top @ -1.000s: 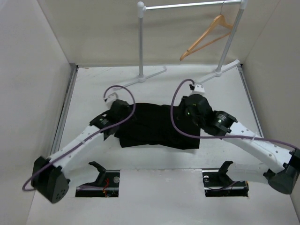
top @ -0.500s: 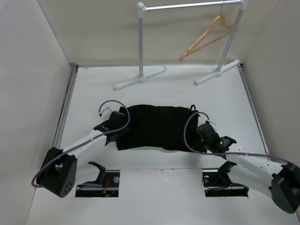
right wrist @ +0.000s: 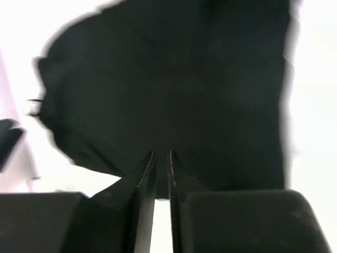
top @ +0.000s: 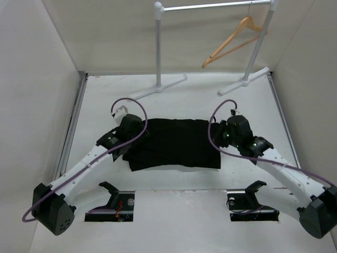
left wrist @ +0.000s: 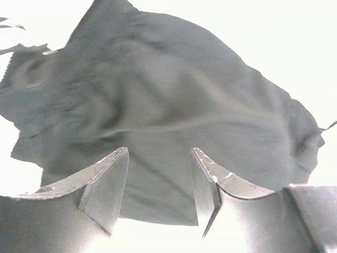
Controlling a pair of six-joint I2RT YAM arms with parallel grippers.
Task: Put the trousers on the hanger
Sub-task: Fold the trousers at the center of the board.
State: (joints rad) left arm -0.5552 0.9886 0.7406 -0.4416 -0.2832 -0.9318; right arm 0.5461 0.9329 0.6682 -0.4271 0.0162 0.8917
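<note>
No writing, label, brand name, number or sign is showing clearly enough to be read in any of the three views.
</note>
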